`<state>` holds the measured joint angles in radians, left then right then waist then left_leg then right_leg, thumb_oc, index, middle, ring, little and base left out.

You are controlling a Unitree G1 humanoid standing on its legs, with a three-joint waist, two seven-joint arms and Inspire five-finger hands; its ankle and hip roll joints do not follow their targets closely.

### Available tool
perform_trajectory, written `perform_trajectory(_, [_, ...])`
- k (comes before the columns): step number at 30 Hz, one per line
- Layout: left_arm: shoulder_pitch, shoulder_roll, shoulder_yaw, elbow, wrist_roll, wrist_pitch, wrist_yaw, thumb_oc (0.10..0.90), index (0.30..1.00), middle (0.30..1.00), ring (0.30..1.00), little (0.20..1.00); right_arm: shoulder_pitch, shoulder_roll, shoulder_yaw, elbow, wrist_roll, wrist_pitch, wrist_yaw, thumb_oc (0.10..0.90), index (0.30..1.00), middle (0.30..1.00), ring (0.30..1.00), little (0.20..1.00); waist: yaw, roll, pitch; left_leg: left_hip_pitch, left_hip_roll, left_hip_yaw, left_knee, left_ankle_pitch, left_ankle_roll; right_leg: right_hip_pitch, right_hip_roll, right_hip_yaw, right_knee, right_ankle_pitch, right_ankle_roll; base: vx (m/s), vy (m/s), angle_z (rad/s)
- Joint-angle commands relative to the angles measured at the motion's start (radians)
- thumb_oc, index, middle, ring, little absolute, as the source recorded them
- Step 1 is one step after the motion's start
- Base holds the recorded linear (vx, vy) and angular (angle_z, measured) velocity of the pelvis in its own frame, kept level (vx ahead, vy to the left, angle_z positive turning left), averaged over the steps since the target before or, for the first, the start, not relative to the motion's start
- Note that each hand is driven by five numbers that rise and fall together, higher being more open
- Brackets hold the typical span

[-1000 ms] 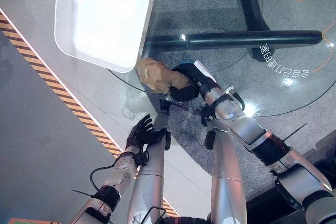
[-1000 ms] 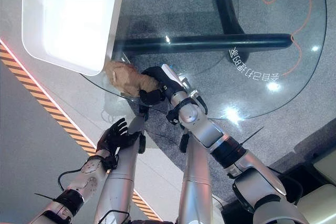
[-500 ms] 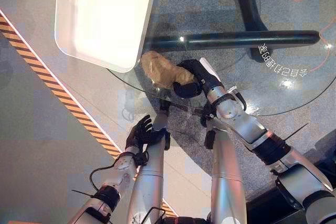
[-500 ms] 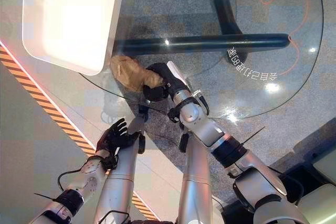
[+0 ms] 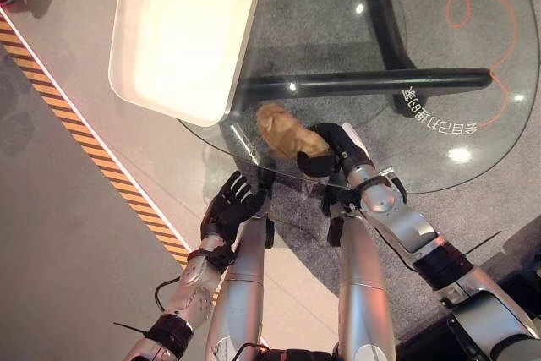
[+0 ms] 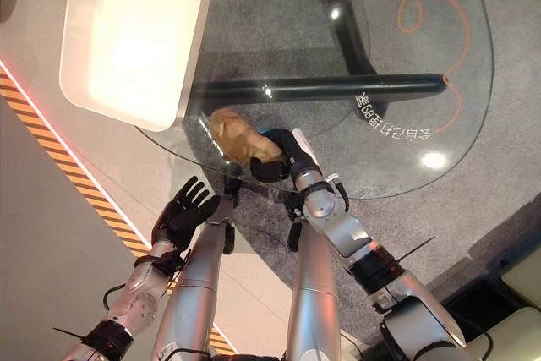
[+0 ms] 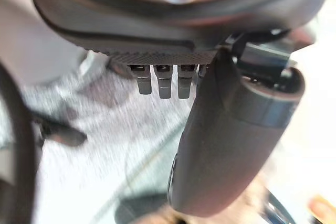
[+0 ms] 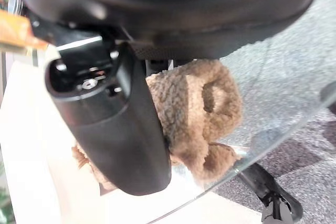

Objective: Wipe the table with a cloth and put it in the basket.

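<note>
The crumpled, fuzzy light-brown cloth (image 5: 283,130) is held above the round clear glass table (image 5: 473,65) near its front edge, just beside the white rectangular tray-like basket (image 5: 182,31). The right hand (image 5: 331,148) grips the cloth, thumb and fingers curled round it. The left hand (image 5: 228,206) hangs in front of the table edge, fingers spread, holding nothing.

Right robot hand (image 5: 328,149) clenched; left robot hand (image 5: 230,206) spread.
</note>
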<state>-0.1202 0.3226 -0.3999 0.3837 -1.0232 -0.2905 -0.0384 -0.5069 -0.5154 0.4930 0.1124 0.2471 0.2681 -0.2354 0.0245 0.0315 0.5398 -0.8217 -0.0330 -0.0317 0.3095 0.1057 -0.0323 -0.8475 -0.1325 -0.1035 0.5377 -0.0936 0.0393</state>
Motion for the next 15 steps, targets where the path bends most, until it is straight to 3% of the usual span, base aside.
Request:
perform_trajectory(1, [0.123, -0.004, 0.018, -0.113, -0.071, -0.012, -0.072, 0.8, 0.9, 0.9, 0.9, 0.9, 0.01, -0.013, -0.062, -0.139, 0.03, -0.167, 0.027, 0.1, 0.3, 0.3, 0.3, 0.2, 0.019, 0.007, -0.02, 0.043, -0.047, 0.094, 0.122, -0.183, 0.07, 0.044, 0.057, -0.053, -0.165, 0.12, 0.002, -0.03, -0.061, -0.02])
perform_trajectory(6, [0.168, 0.005, 0.022, -0.211, -0.148, 0.023, -0.139, 0.8, 0.9, 0.9, 0.9, 0.9, 0.071, -0.034, -0.122, -0.187, 0.064, -0.227, 0.023, 0.1, 0.3, 0.3, 0.3, 0.2, 0.017, -0.005, -0.02, 0.077, -0.048, 0.089, 0.126, -0.19, 0.074, 0.089, 0.06, -0.064, -0.166, 0.111, -0.003, -0.02, -0.07, -0.01])
perform_trajectory(12, [0.197, -0.002, 0.02, -0.301, -0.287, 0.045, -0.245, 0.8, 0.9, 0.9, 0.9, 0.9, 0.146, -0.013, -0.181, -0.279, 0.285, -0.362, 0.136, 0.1, 0.3, 0.3, 0.3, 0.2, 0.004, -0.019, -0.02, 0.089, -0.04, 0.089, 0.141, -0.203, 0.08, 0.104, 0.064, -0.06, -0.155, 0.104, -0.005, 0.01, -0.03, 0.01])
perform_trajectory(15, [0.199, -0.005, 0.031, -0.318, -0.351, 0.022, -0.276, 0.8, 0.9, 0.9, 0.9, 0.9, 0.181, 0.017, -0.201, -0.321, 0.369, -0.43, 0.195, 0.1, 0.3, 0.3, 0.3, 0.2, -0.006, -0.023, -0.02, 0.082, -0.036, 0.096, 0.153, -0.208, 0.082, 0.099, 0.067, -0.053, -0.151, 0.107, -0.007, 0.02, -0.012, -0.01])
